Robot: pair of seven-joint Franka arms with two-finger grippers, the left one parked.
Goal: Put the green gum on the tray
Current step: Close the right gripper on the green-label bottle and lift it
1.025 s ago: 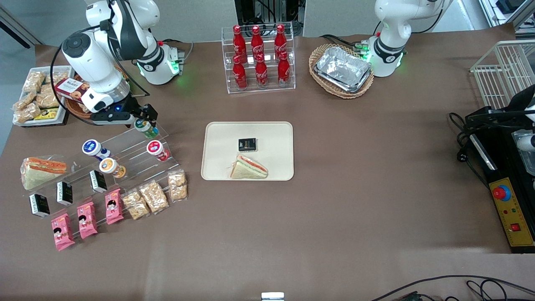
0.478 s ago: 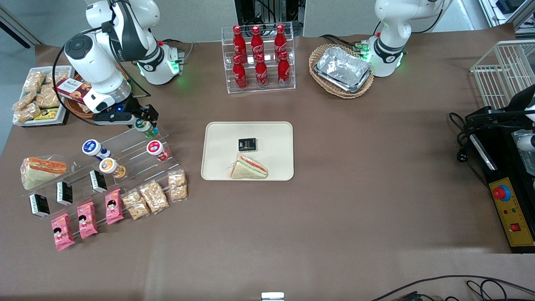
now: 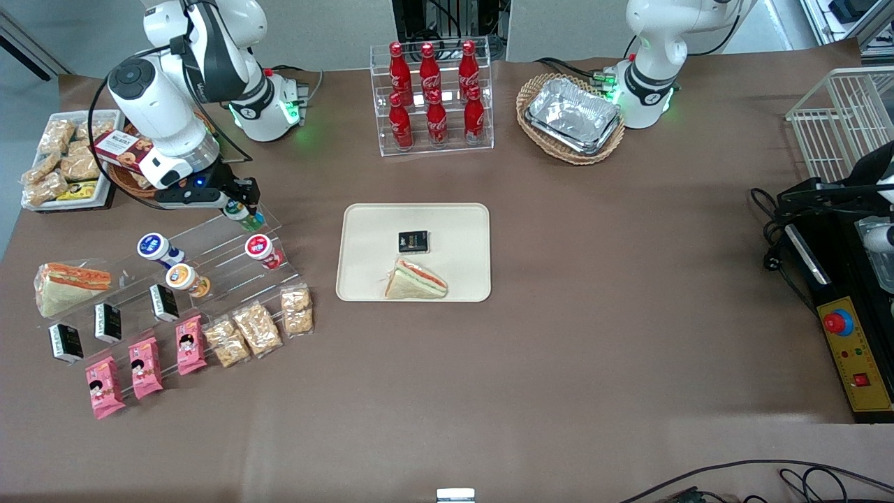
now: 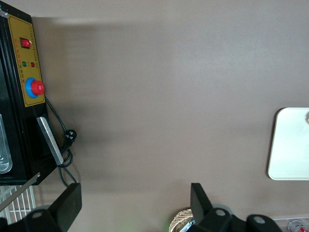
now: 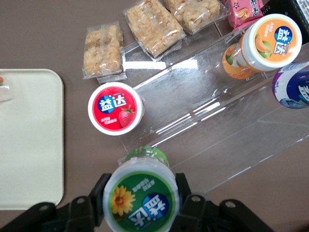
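Compared with 0.5 s ago, my gripper [image 3: 241, 204] has closed in: the black fingers [image 3: 253, 190] that stood slightly wide of the green gum [image 3: 246, 216] now sit tight against its lid. The bottle itself has not shifted on the clear acrylic stand [image 3: 209, 258].

My gripper [image 5: 141, 199] is clamped on the green gum [image 5: 141, 197], 1 finger on each side of the white lid. The bottle rests on the stand's top step, farthest from the front camera.

In the wrist view, at 11 o'clock from the green gum stands the red-labelled bottle [image 5: 116, 108], 1 step lower. At 1 o'clock is the orange-labelled bottle [image 5: 263, 43], and at 2 o'clock the blue-labelled bottle [image 5: 292, 86].

The brown table [image 3: 559, 363] carries the tray [image 3: 363, 279] at 3 o'clock from the stand, well apart from the green gum. On the tray lie 1 dark packet [image 3: 413, 242] and 1 sandwich [image 3: 415, 281].
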